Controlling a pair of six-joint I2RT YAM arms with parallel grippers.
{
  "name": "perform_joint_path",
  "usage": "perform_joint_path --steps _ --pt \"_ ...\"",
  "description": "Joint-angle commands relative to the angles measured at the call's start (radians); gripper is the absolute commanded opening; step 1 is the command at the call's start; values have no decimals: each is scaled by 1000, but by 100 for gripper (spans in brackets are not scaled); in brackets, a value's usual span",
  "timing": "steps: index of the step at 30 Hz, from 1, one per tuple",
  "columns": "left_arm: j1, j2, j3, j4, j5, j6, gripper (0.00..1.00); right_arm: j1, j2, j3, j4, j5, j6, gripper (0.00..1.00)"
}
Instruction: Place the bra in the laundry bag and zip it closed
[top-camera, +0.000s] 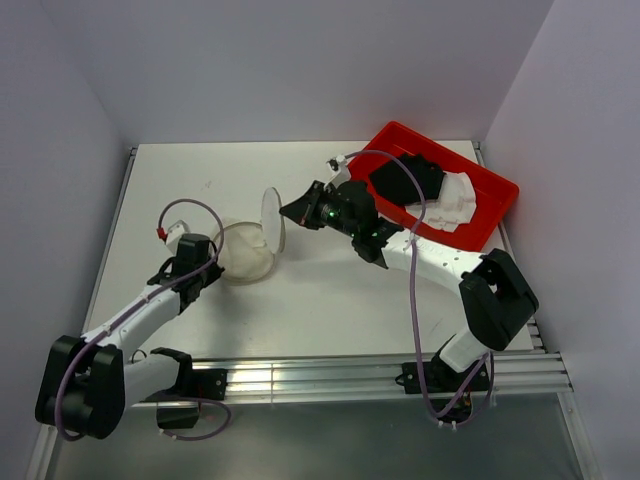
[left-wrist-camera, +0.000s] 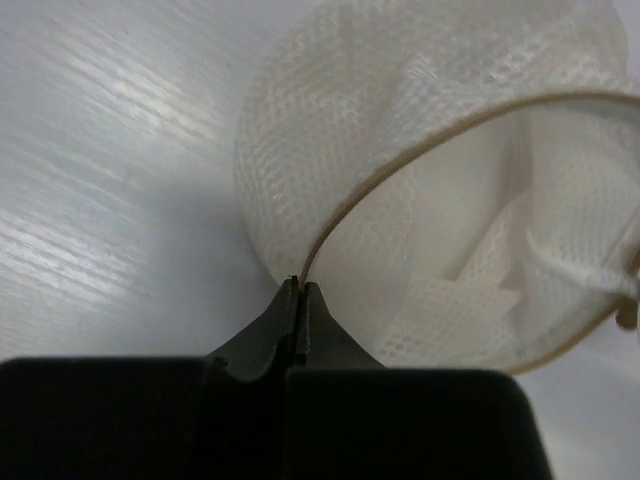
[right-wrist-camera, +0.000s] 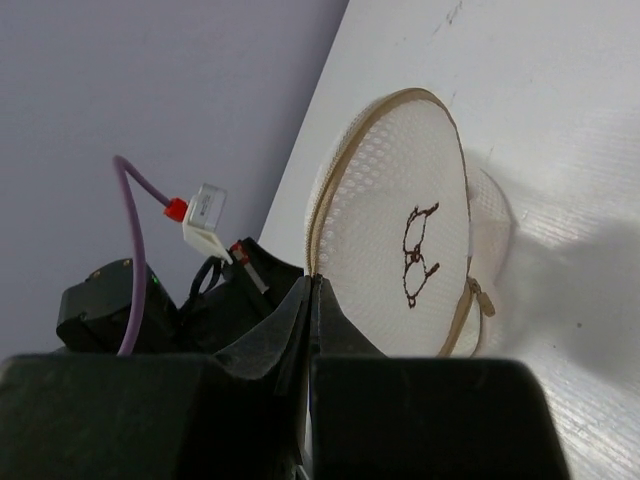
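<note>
The laundry bag (top-camera: 245, 255) lies open on the table, left of centre. Its round flat lid (top-camera: 272, 218) stands upright. My left gripper (top-camera: 215, 265) is shut on the tan rim of the bag's body (left-wrist-camera: 300, 285); the mesh wall (left-wrist-camera: 330, 150) bulges beyond it. My right gripper (top-camera: 288, 212) is shut on the lid's tan edge (right-wrist-camera: 315, 280). The lid (right-wrist-camera: 390, 200) bears a dark stitched figure, and the zipper pull (right-wrist-camera: 482, 298) hangs at its lower right. The white bra (top-camera: 452, 205) lies in the red tray.
The red plastic tray (top-camera: 500, 190) stands at the back right and also holds a black cloth (top-camera: 405, 180). The right arm's purple cable arcs over the tray. Grey walls close in the table on three sides.
</note>
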Motion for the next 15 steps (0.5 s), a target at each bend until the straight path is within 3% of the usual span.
perform_joint_path --steps 1,6,10,12,15 --pt "49 7 60 83 -55 3 0 -6 1 15 68 -36 10 0" --pt "138 -85 36 95 -90 -41 0 -5 75 84 51 -82 31 0" --pt "271 -76 22 128 -26 -62 0 -8 151 202 -34 -54 8 0" --pt "282 -66 36 131 17 -59 1 -14 197 261 -103 -27 -26 0" --pt "282 -108 31 123 32 -56 48 -26 262 295 -177 30 -67 0"
